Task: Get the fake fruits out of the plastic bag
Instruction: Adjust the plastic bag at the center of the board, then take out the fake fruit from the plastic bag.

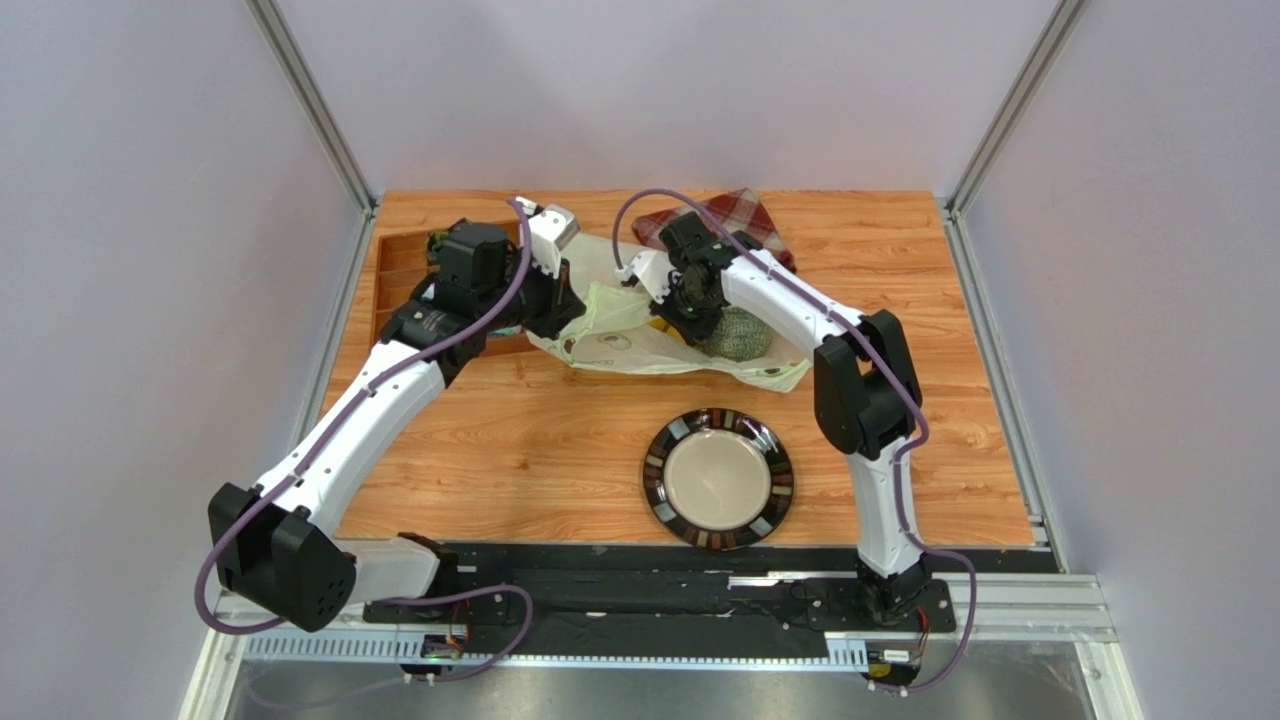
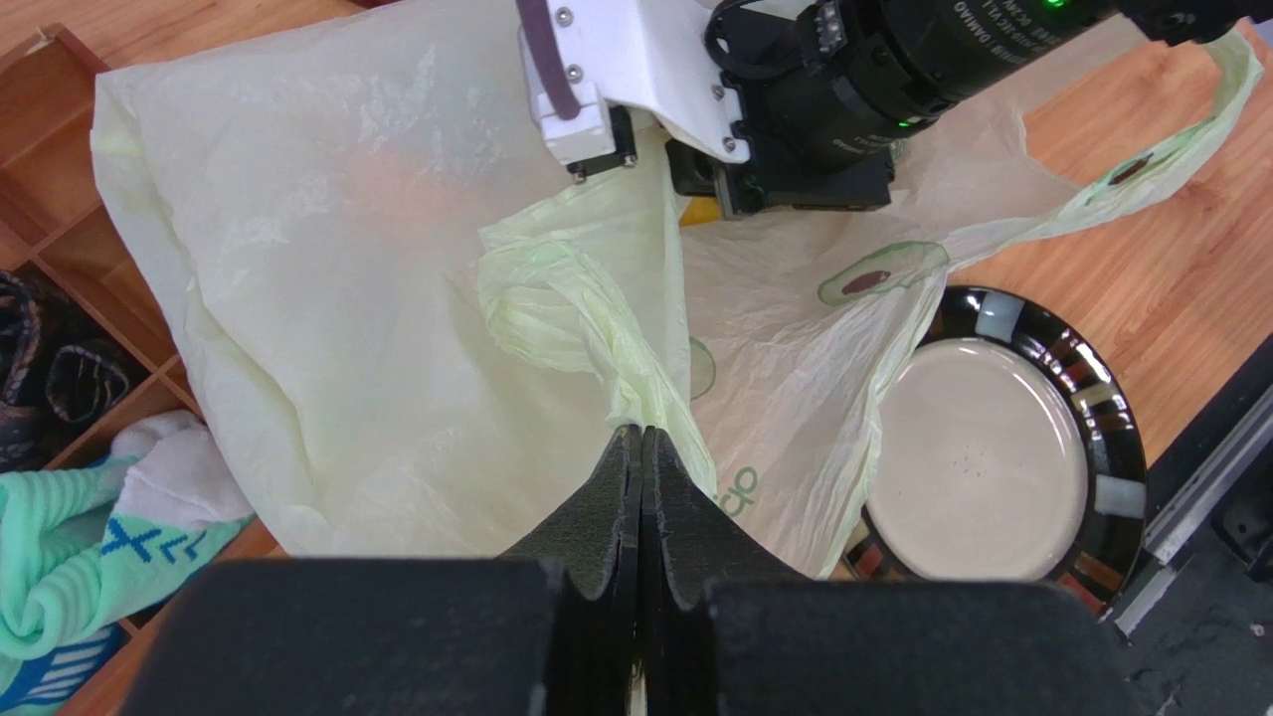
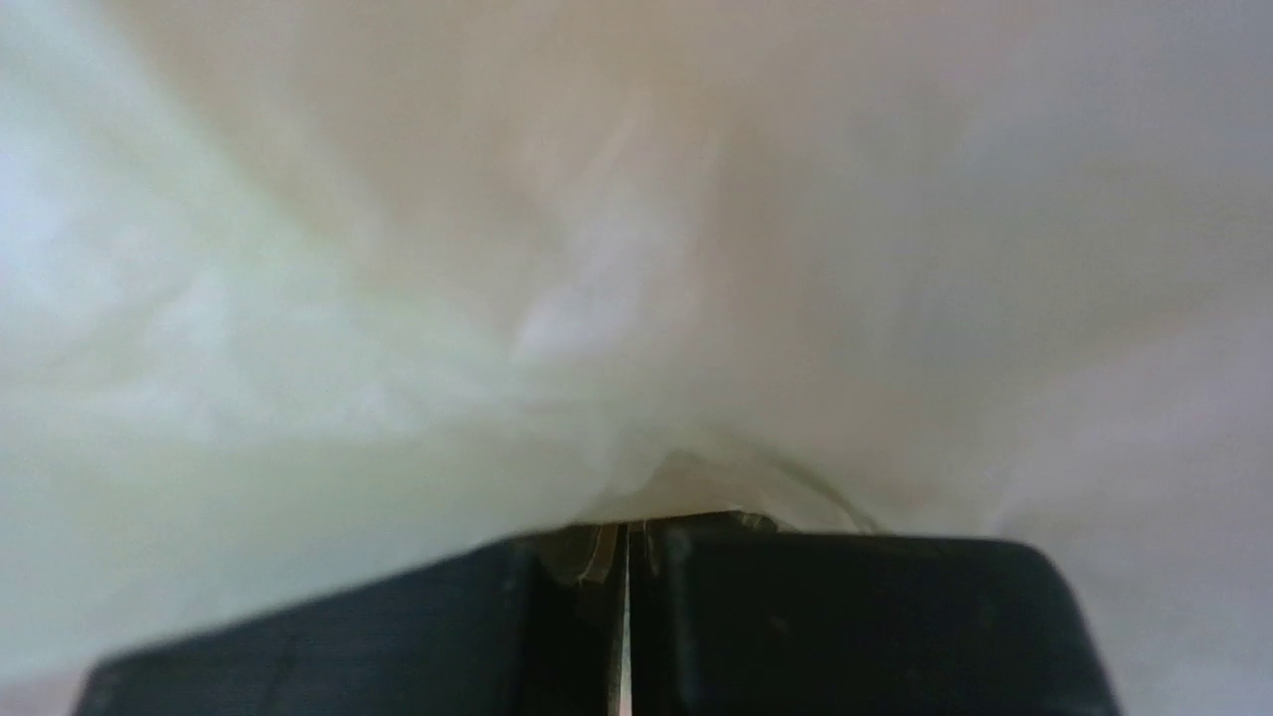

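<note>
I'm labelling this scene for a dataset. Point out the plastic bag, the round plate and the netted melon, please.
plastic bag (image 2: 344, 299): left wrist view, on its broad crinkled side.
round plate (image 1: 718, 480): top external view, on its bare pale centre.
netted melon (image 1: 739, 336): top external view, on its visible netted skin.

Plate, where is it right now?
In the top view, the plate lies on the table right of centre, nearer than the bag, left of the right arm.

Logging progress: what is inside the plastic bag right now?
Through the plastic bag an orange blur shows. The netted melon sits at the bag's right end, possibly inside. Anything else is covered.
</note>
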You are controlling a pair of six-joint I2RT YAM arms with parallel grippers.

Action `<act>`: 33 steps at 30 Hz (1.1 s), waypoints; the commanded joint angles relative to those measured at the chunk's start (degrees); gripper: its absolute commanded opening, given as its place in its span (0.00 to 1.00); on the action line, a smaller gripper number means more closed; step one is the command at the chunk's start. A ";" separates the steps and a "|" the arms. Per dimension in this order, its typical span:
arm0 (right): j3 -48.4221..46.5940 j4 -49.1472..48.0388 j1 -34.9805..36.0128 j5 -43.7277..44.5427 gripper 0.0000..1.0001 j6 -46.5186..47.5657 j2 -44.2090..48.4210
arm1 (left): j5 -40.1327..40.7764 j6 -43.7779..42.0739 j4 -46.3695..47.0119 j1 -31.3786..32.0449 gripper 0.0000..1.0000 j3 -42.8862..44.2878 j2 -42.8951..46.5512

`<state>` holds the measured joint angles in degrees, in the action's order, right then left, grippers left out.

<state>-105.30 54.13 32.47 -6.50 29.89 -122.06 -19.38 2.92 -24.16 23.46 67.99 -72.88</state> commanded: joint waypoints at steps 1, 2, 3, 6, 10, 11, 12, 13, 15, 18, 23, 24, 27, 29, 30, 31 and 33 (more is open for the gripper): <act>1.06 4.22 -0.12 -5.53 0.00 -1.15 9.28 | -1.37 0.77 2.45 -0.44 0.00 1.71 0.11; 1.23 4.75 -0.12 -6.50 0.00 -1.32 10.51 | -1.45 0.95 2.54 -0.44 0.00 1.62 0.11; 1.32 5.80 -0.12 -6.85 0.00 -1.67 11.66 | -1.54 1.04 2.54 -0.35 0.00 1.62 0.28; 2.46 6.86 -0.04 -8.52 0.00 -2.03 16.32 | -1.54 1.04 2.63 -0.35 0.00 1.36 0.63; 6.75 6.34 0.14 -10.29 0.00 -2.20 20.98 | -1.63 1.04 2.81 -0.35 0.00 0.75 1.16; 7.81 5.82 0.31 -9.76 0.00 -2.29 21.25 | -1.80 1.12 3.15 -0.35 0.00 0.66 1.25; 8.61 4.16 0.66 -8.71 0.02 -2.38 21.16 | -1.98 1.39 3.24 -0.35 0.00 0.57 1.25; 9.14 3.45 0.93 -6.88 0.05 -2.29 20.90 | -2.07 1.65 3.24 -0.35 0.00 0.74 1.08; 8.45 3.18 0.93 -6.07 0.15 -1.77 18.88 | -3.03 1.92 3.24 -0.44 0.00 1.70 0.90; 5.20 2.48 1.11 -4.40 0.32 -0.45 15.37 | -2.77 4.46 3.68 -0.35 0.00 4.51 -0.06; -0.25 0.11 1.11 -5.36 0.39 2.71 12.12 | -5.14 9.29 5.00 -0.44 0.00 12.33 -3.49; -1.74 -0.07 1.02 -5.36 0.39 2.89 11.06 | -5.06 9.99 5.09 -0.44 0.00 14.87 -4.54; -3.86 -0.51 1.11 -4.75 0.36 3.25 8.87 | -4.36 10.00 4.91 -0.44 0.00 18.92 -6.47; -3.69 -1.82 1.11 -3.43 0.34 3.42 8.42 | -4.00 9.83 4.56 -0.44 0.00 20.43 -7.18; -2.56 -2.88 1.11 -2.56 0.34 3.33 8.42 | -4.09 9.83 4.56 -0.44 0.00 21.22 -7.62; -1.94 -3.93 1.11 -1.42 0.34 3.42 8.33 | -4.26 9.83 4.65 -0.44 0.00 21.40 -7.80; -0.79 -6.05 1.11 -1.32 0.37 4.21 7.89 | -4.53 10.00 4.74 -0.44 0.00 21.31 -7.98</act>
<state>-106.48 53.65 33.34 -10.22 31.86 -113.23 -22.63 11.29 -20.62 23.46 87.26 -80.14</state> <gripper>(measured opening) 0.351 0.007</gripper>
